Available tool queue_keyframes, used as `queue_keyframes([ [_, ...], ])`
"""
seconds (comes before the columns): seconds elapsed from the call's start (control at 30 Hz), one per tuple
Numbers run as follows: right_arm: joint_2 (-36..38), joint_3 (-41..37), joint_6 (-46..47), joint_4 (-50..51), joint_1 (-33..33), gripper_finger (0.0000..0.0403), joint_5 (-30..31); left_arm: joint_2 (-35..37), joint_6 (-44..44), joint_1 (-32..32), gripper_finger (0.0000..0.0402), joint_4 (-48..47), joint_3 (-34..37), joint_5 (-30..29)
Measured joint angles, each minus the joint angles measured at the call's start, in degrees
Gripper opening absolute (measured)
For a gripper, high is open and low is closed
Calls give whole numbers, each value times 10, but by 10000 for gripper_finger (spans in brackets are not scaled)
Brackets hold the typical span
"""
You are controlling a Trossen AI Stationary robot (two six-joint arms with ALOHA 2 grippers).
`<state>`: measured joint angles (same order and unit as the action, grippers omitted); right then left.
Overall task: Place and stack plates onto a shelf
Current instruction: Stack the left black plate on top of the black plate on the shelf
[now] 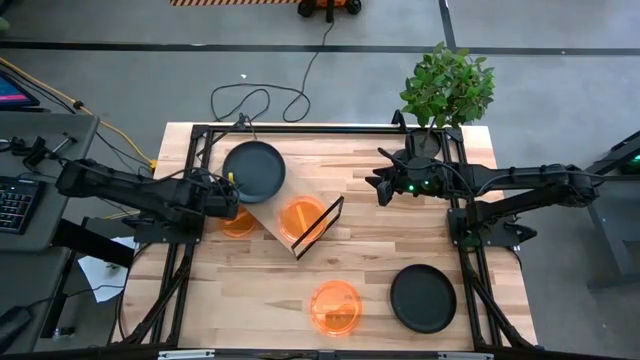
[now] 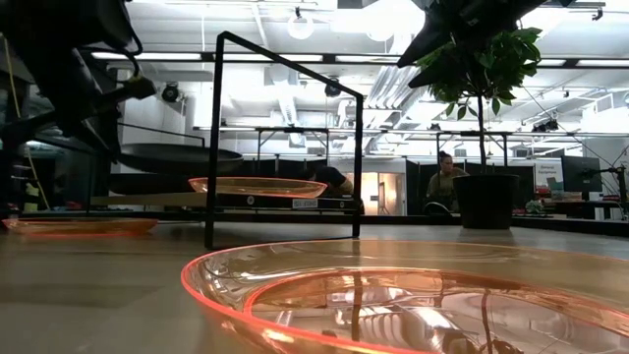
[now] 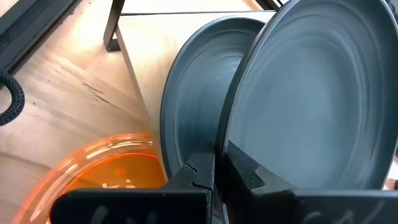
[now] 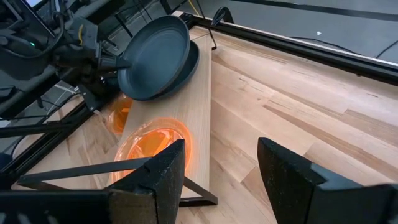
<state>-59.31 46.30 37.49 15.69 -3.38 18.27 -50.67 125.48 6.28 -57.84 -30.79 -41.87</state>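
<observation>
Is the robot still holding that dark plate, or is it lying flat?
Held: the left gripper pinches the tilted dark plate above another dark plate.

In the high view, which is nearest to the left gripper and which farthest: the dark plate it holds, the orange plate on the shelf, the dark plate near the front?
1. Held dark plate, in the left gripper.
2. Orange plate, on the shelf.
3. Front dark plate, front right on the table.

The shelf's (image 1: 285,215) far end was taken by stacked dark plates (image 1: 254,170), one pinched by the left claw (image 1: 232,182). Its wire frame (image 1: 318,224) fenced the near end beside an orange plate (image 1: 301,216). Bare table (image 1: 370,235) lay between shelf and right claw (image 1: 381,187).
</observation>
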Motion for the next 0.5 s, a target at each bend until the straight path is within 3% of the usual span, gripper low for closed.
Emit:
queue_keyframes([
  [0.5,0,0,0,0,0,184,4,-24,-80,0,21,7,0,18],
])
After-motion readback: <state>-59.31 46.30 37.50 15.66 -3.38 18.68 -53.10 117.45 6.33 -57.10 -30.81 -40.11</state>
